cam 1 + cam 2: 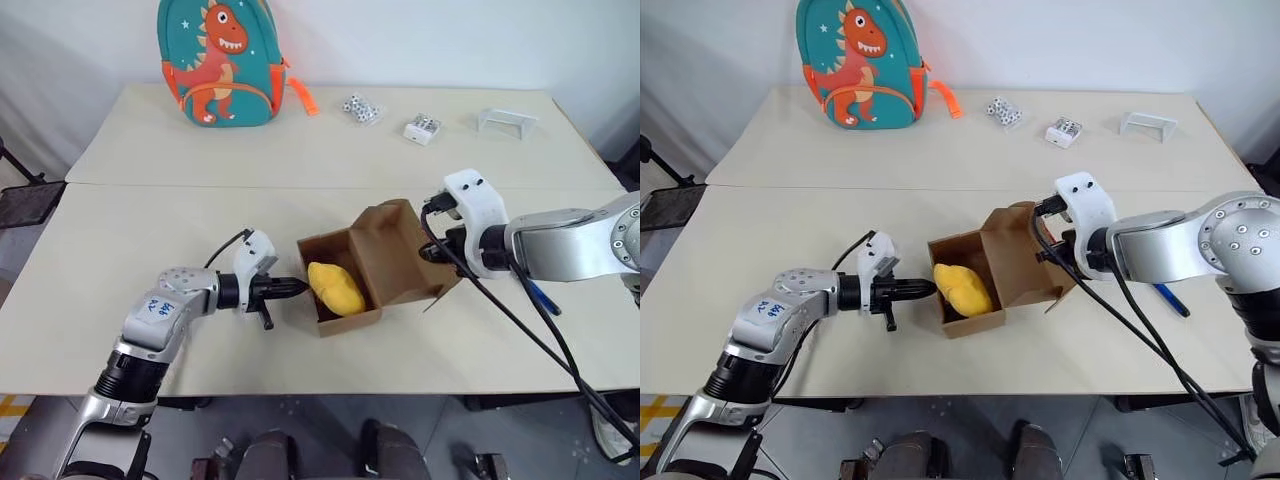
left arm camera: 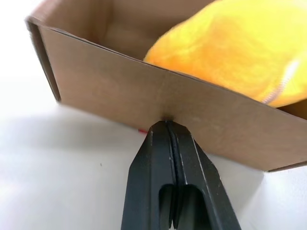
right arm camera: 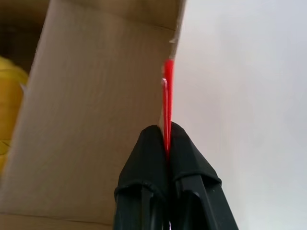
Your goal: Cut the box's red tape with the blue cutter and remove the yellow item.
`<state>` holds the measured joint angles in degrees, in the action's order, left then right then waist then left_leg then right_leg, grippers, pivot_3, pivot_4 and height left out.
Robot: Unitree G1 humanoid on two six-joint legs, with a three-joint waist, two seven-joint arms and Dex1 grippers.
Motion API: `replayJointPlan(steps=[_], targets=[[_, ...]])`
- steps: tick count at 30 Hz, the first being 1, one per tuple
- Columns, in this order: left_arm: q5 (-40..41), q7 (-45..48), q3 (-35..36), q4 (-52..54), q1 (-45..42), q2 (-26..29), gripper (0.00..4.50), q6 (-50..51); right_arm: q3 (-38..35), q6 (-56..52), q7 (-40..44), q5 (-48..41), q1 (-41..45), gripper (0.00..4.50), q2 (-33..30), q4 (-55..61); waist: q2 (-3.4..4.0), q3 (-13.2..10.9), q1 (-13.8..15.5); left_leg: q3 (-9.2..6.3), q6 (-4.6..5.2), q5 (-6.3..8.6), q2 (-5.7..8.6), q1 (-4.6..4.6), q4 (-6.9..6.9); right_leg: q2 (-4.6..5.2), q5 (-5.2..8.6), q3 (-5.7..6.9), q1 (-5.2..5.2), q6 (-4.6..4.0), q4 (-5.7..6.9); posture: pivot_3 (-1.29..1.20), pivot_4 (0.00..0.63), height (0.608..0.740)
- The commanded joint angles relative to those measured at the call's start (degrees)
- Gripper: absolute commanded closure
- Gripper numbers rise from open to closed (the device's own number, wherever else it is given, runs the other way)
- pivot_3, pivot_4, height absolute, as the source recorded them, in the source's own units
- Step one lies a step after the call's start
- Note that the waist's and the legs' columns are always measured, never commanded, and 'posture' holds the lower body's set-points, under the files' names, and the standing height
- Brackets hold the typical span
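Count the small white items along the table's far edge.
3: a white cluster nearest the dinosaur backpack, a small white block to its right, and an open white frame furthest right. The backpack may hide others.

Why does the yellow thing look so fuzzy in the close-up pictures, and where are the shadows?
In the left wrist view the yellow item sits close and out of focus; the tool looks sharper. In the right wrist view the box flap is softly blurred. In the left eye view the light is even, with faint shadows on the table.
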<state>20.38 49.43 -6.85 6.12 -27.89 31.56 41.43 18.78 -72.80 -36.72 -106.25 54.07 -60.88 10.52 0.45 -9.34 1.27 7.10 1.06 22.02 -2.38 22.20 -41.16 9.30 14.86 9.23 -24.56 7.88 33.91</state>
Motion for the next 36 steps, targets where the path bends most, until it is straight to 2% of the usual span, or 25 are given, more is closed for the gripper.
replayJointPlan(steps=[1, 4, 7, 11, 12, 17, 22, 26, 29, 31, 34, 36], targets=[[1.4, 0.1, 1.1, 2.4, -0.8, -0.2, 4.50, -0.4, -1.7, -0.2, 1.4, 0.6, -0.1, 3.56, 0.8, 1.2, 0.00, 0.0, 0.0, 0.00, 0.00, 0.00, 0.00, 0.00, 0.00, 0.00, 0.00, 0.00, 0.00, 0.00, 0.01, 0.00, 0.150, 0.740], [1.4, 0.1, 1.1, 2.6, -0.4, -0.2, 4.50, -0.4, -2.8, -0.1, 3.0, 2.2, -0.4, 2.59, 1.1, 2.6, 0.00, 0.0, 0.1, 0.00, 0.00, 0.00, 0.00, 0.01, 0.00, 0.00, 0.00, 0.00, 0.00, 0.00, 0.00, 0.00, 0.150, 0.740], [1.2, 0.0, 1.4, 2.8, 0.4, 0.5, 4.50, -0.3, -7.4, 1.2, 8.4, 7.8, 0.0, 1.56, 0.1, 5.3, 0.01, 0.0, 0.0, 0.01, 0.00, 0.00, 0.00, 0.04, 0.00, 0.00, 0.00, 0.00, -0.02, 0.00, -0.03, 0.00, 0.150, 0.740], [1.2, 0.2, 1.9, 2.9, 0.9, 1.3, 4.50, -0.6, -13.2, 0.7, 17.3, 9.4, -1.9, 0.25, -1.8, 7.0, 0.01, 0.0, 0.1, 0.00, 0.00, 0.00, 0.00, 0.03, 0.00, -0.01, 0.00, 0.00, -0.02, 0.00, -0.02, 0.00, 0.150, 0.740], [1.2, 0.3, 2.1, 2.8, 1.0, 1.5, 4.50, -0.7, -14.9, 1.2, 20.0, 10.5, -3.0, 0.03, -2.0, 7.8, 0.00, 0.0, 0.1, 0.00, 0.00, 0.00, 0.00, 0.03, 0.00, -0.01, 0.00, 0.00, -0.02, 0.00, -0.03, 0.00, 0.150, 0.740], [0.4, 1.1, 2.9, 1.7, 1.3, 3.0, 4.50, -2.7, -24.9, 6.4, 30.5, 16.2, -10.4, 0.03, -1.4, 8.4, 0.00, 0.0, 0.1, 0.04, 0.00, 0.00, 0.02, 0.03, -0.01, -0.01, -0.01, -0.02, 0.00, 0.02, -0.05, 0.00, 0.150, 0.740], [1.2, 2.4, 5.7, 2.3, 2.5, 5.0, 4.50, -6.4, -35.8, 21.6, 42.9, 27.5, -17.9, 0.03, 6.4, 11.4, -0.01, 0.0, 0.1, 0.10, 0.00, 0.00, 0.02, -0.02, 0.02, -0.03, -0.01, -0.06, 0.00, 0.02, -0.05, 0.00, 0.150, 0.740], [2.7, 5.1, 13.0, 1.3, 6.4, 8.5, 4.50, -12.4, -42.1, 32.4, 61.3, 37.7, -28.4, 0.03, 8.5, 11.4, -0.01, 0.0, 0.1, 0.06, -0.01, 0.00, 0.01, -0.04, 0.10, -0.06, -0.01, -0.03, -0.01, 0.03, -0.04, 0.00, 0.150, 0.740], [4.2, 9.6, 19.8, -2.8, 10.3, 11.9, 4.50, -19.5, -43.0, 42.5, 75.9, 47.1, -34.8, 0.03, 8.5, 9.8, 0.00, 0.0, 0.0, 0.10, -0.02, 0.00, 0.02, -0.07, 0.11, -0.06, -0.01, -0.05, 0.00, 0.04, -0.07, 0.00, 0.150, 0.740], [2.9, 9.9, 22.1, -6.2, 11.5, 13.6, 4.50, -23.3, -42.8, 45.7, 81.5, 50.2, -37.1, 0.03, 8.4, 9.0, 0.01, 0.0, 0.0, 0.18, -0.02, 0.00, 0.02, -0.12, 0.09, -0.06, -0.01, -0.11, 0.01, 0.04, -0.07, 0.00, 0.150, 0.740], [4.3, 14.4, 25.5, -10.8, 14.2, 17.2, 3.94, -25.1, -43.9, 47.2, 88.2, 50.3, -40.9, 0.00, 8.7, 10.8, 0.01, 0.0, -0.1, 0.22, 0.00, -0.01, 0.02, -0.21, 0.06, -0.06, -0.01, -0.16, 0.07, 0.04, -0.04, 0.00, 0.150, 0.740], [5.1, 18.3, 28.3, -12.9, 16.8, 20.1, 3.37, -26.9, -45.3, 53.9, 97.5, 55.5, -47.3, 0.00, 8.2, 12.3, 0.00, 0.0, 0.0, 0.25, 0.00, -0.01, 0.01, -0.25, 0.06, -0.06, -0.01, -0.18, 0.10, 0.04, -0.03, 0.00, 0.150, 0.740]])
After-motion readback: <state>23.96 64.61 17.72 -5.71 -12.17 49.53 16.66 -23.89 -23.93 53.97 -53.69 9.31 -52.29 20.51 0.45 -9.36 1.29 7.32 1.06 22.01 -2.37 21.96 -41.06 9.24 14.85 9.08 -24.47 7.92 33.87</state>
